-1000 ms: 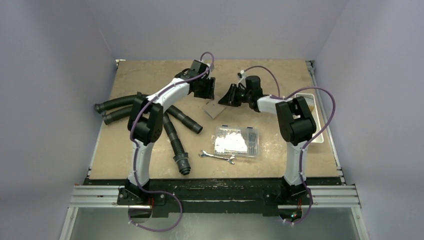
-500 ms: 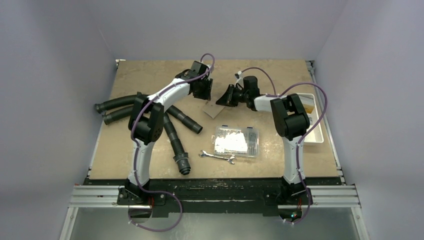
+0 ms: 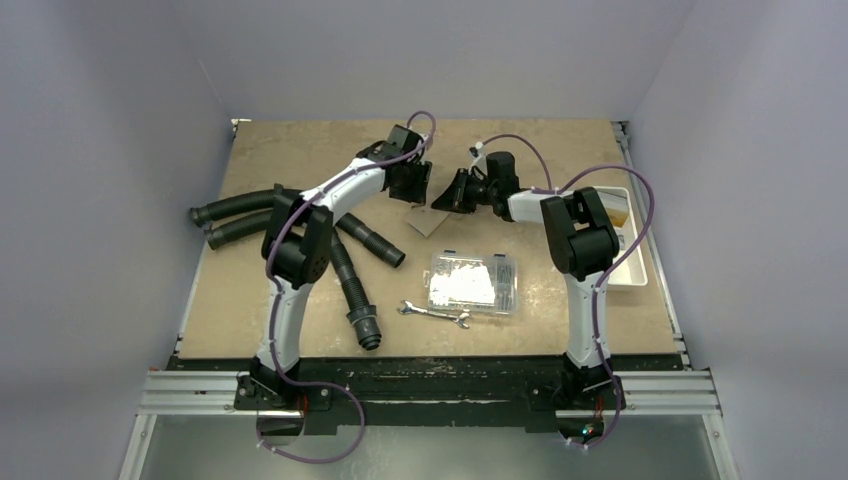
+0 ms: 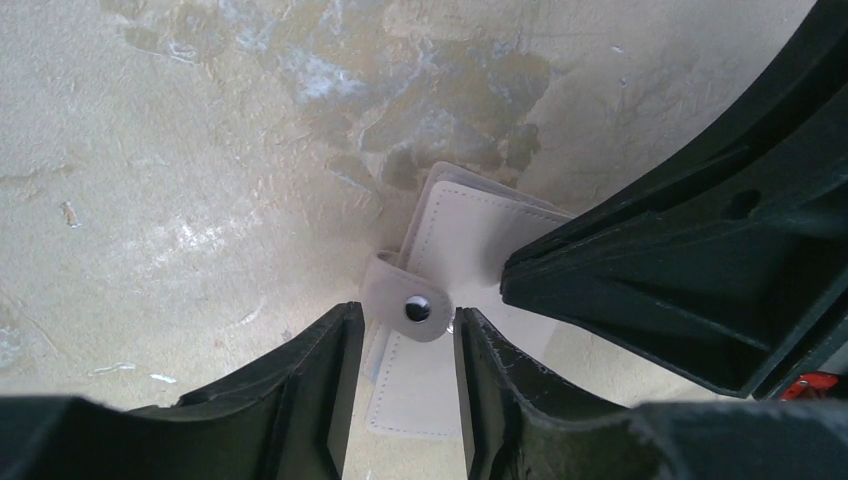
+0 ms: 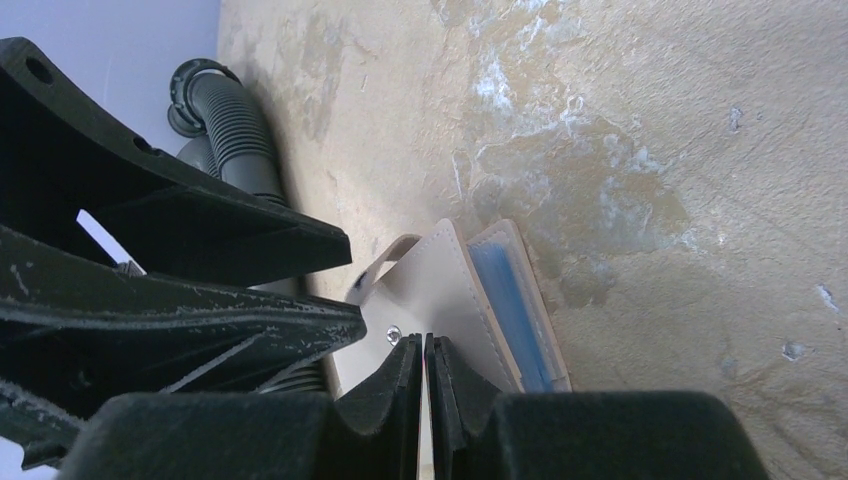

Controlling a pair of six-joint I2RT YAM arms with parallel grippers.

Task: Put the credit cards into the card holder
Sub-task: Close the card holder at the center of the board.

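Observation:
The card holder lies pale and stitched on the table between both grippers. In the left wrist view its snap strap stands up between the fingers of my left gripper, which is open and does not touch it. The right gripper is closed to a thin slit on the holder's panel, beside the snap stud. A light-blue credit card sits in the holder's tan-edged pocket. From above, the left gripper and right gripper almost meet.
Black corrugated hoses lie at the left, one also in the right wrist view. A clear compartment box and a wrench sit nearer the front. A white tray stands at the right edge.
The left gripper has come down a little. The right gripper moved slightly left over the holder and its forearm swung in.

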